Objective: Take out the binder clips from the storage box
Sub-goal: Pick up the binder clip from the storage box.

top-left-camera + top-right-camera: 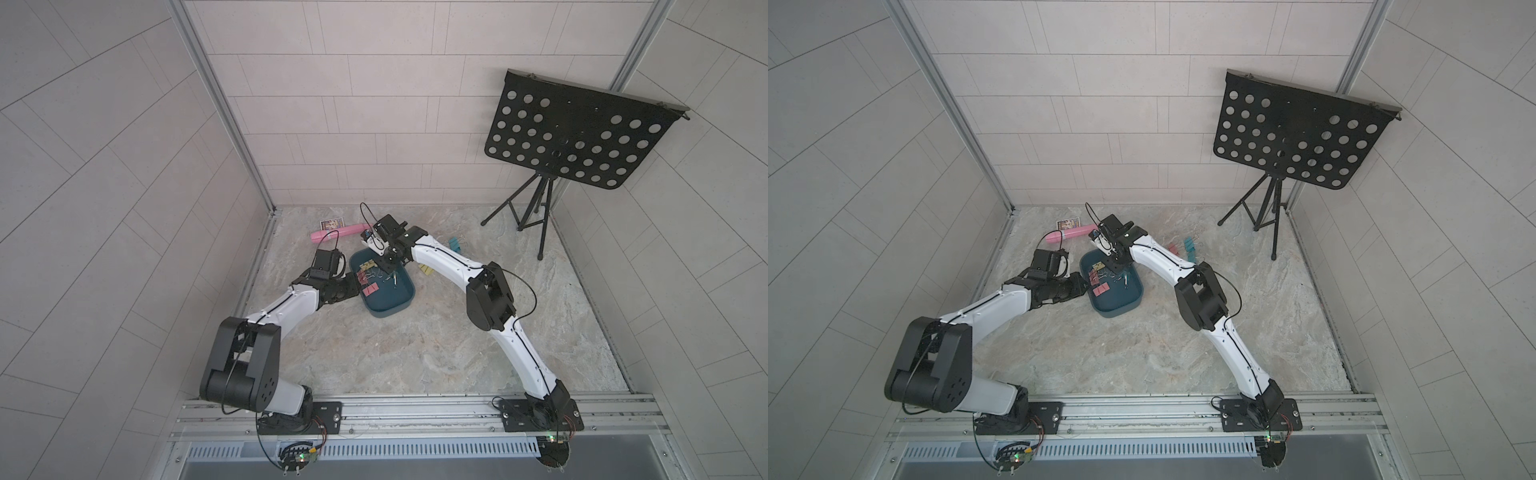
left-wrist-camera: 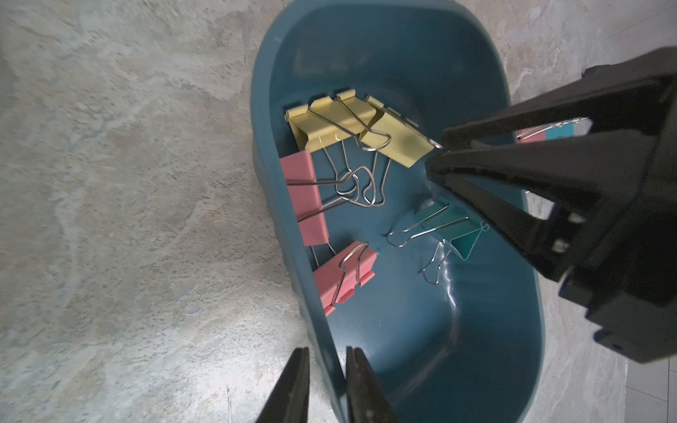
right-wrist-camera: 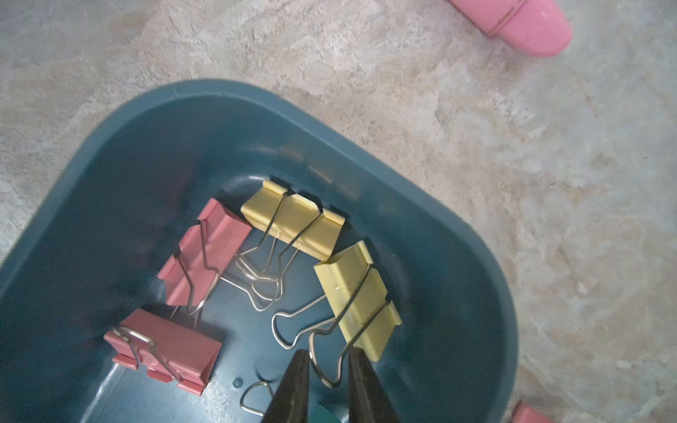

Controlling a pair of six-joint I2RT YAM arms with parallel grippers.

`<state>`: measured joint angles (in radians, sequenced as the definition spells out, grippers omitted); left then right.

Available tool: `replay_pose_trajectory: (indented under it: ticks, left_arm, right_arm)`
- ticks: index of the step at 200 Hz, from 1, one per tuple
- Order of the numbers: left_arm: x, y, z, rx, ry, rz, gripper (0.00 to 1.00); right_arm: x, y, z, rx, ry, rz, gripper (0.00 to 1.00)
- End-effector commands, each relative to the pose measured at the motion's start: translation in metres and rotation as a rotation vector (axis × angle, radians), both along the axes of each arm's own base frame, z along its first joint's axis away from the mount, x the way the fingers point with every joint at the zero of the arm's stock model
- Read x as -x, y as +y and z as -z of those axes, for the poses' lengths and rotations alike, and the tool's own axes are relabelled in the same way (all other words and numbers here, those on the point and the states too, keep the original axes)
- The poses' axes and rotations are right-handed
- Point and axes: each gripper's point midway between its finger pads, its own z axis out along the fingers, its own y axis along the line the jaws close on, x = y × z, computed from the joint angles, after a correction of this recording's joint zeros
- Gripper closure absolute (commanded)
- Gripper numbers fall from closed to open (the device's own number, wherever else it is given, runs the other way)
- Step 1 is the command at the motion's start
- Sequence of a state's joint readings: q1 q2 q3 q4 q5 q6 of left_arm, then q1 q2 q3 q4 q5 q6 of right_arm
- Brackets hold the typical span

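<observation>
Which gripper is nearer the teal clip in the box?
Right. The right gripper is inside the storage box, right beside the teal clip; the left gripper clamps the box's wall, farther off.

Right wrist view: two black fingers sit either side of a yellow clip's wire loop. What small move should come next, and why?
Probably squeeze the right hand shut on the wire handle: it lies between the fingers, which look slightly apart, while the yellow binder clip lies in the storage box, so it needs a firm pinch before lifting.
</observation>
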<state>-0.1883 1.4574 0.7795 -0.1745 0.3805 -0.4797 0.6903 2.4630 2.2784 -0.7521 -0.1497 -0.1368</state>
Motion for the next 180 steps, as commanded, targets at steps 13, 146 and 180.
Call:
replay_pose_trajectory:
  ticks: [13, 146, 180]
  left_arm:
    - [0.006, 0.002, -0.002, -0.018, 0.006, 0.006, 0.74]
    - [0.007, 0.003, -0.002, -0.021, 0.006, 0.004, 0.74]
    - [0.007, 0.003, -0.003, -0.024, 0.004, 0.004, 0.74]
  right_arm:
    - [-0.001, 0.006, 0.011, 0.015, -0.003, -0.012, 0.84]
    - [-0.001, -0.003, -0.031, 0.004, -0.057, 0.008, 1.0]
    - [0.003, -0.007, -0.055, -0.015, -0.079, 0.009, 1.0]
